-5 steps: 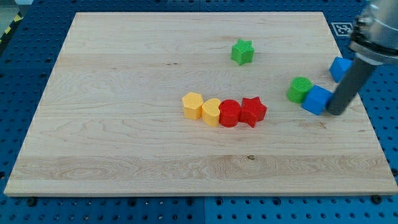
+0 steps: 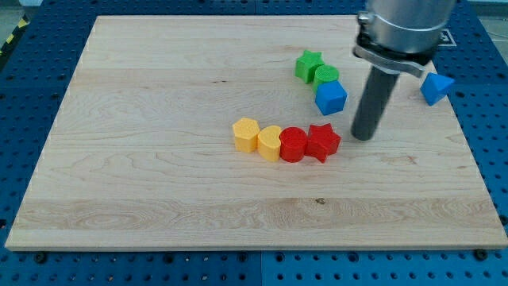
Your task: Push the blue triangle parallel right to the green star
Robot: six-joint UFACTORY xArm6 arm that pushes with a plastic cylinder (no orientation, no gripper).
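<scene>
No readable writing showed anywhere. My tip (image 2: pixel 363 137) had no fingers to open or close (just a bare rod), and rested on the wooden board (image 2: pixel 159 95) to the right of the red star (image 2: pixel 322 142). Up and right of that star, a blue cube (image 2: pixel 330 97) touched a green cylinder (image 2: pixel 325 76) next to a green star (image 2: pixel 308 65). The blue triangle (image 2: pixel 436 87) lay far right. A red cylinder (image 2: pixel 293 144), yellow heart (image 2: pixel 270 143) and yellow block (image 2: pixel 246 134) lined up left of the red star

The board (image 2: pixel 159 183) carries eight blocks: two yellow, two red, two green and two blue. By shape where legible: one green star (image 2: pixel 308 64), one red star (image 2: pixel 323 142), one blue triangle (image 2: pixel 436 87), one blue cube (image 2: pixel 330 97).
</scene>
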